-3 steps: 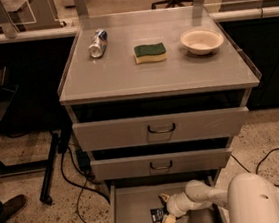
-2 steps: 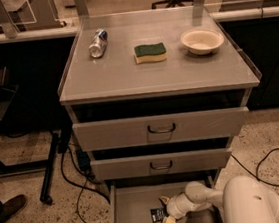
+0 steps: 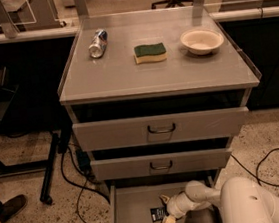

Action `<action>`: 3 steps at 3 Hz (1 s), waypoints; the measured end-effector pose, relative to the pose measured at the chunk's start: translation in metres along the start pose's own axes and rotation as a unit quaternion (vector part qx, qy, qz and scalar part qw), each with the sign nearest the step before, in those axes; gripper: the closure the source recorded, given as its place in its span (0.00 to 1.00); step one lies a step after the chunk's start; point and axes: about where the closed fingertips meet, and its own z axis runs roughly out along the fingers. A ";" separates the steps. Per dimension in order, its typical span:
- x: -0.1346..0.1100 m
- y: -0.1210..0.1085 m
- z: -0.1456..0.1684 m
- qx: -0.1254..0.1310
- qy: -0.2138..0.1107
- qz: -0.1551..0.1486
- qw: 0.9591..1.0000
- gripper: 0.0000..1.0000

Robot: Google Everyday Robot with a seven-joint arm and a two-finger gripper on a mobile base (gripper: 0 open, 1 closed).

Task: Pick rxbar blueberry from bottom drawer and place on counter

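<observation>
The rxbar blueberry (image 3: 157,214), a small dark wrapper with white lettering, lies flat on the grey floor of the open bottom drawer (image 3: 132,220). My gripper (image 3: 165,212) is down inside that drawer, right beside the bar. It is open, with one fingertip (image 3: 163,200) behind the bar's right end and the other in front of it. The bar rests on the drawer floor. The counter (image 3: 126,80) is the grey cabinet top, above.
On the counter lie a can on its side (image 3: 98,42), a green-and-yellow sponge (image 3: 150,52) and a white bowl (image 3: 201,41). Two handled drawers (image 3: 160,128) stand slightly open above the bottom one. My white arm (image 3: 245,204) fills the lower right. Cables run on the floor.
</observation>
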 end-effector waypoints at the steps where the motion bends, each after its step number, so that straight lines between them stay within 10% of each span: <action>1: 0.000 0.000 0.000 0.000 0.000 0.000 1.000 0.17; 3: 0.000 0.000 0.000 0.000 0.000 0.000 1.000 0.70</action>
